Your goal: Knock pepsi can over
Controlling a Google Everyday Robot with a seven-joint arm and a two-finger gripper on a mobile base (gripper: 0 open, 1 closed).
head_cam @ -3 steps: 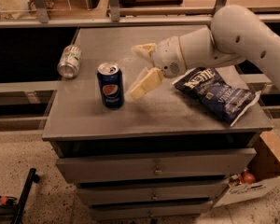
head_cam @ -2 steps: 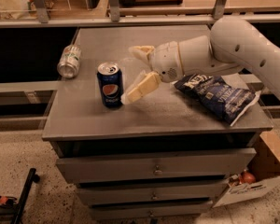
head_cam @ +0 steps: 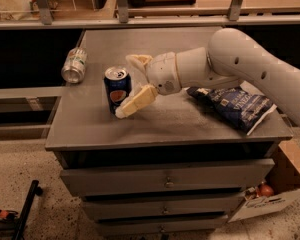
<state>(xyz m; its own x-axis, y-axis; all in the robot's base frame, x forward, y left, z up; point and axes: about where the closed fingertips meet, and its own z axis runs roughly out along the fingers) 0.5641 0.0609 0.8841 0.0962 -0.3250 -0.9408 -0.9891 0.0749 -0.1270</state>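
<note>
- We see a grey drawer cabinet (head_cam: 90, 129); the white arm (head_cam: 250, 64) reaches over it from the right.
- The gripper (head_cam: 126, 86) gapes wide, grasping nothing.
- The pepsi can (head_cam: 117, 91) stands upright at the cabinet's left, just beside the fingertips (head_cam: 132, 104) (contact unclear to us).

Silver-green can (head_cam: 74, 65) on side, left rear of cabinet top (head_cam: 180, 126); blue chip bag (head_cam: 237, 109) flat at right.
</note>
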